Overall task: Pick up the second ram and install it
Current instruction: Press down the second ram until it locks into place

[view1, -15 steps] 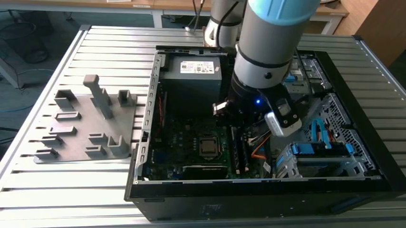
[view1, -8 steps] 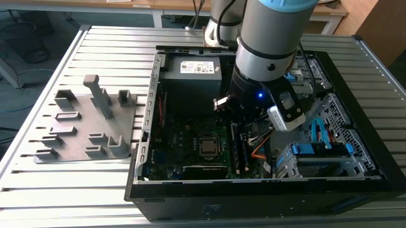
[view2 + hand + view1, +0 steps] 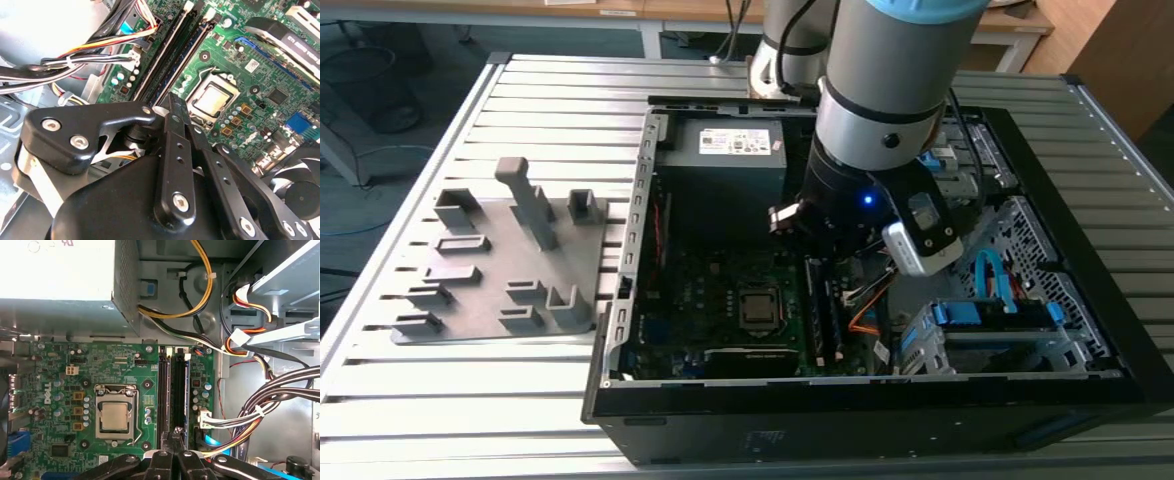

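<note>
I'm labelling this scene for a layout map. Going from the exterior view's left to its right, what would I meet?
Grey fixture tray on the slatted table → left wall of the open computer case → processor socket on the motherboard → memory slots → blue drive bay → case's right wall.

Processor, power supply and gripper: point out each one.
processor (image 3: 114, 416), first wrist view, middle of its metal lid.
power supply (image 3: 720, 165), exterior view, its dark grey top.
gripper (image 3: 174, 436), first wrist view, between its fingertips.
</note>
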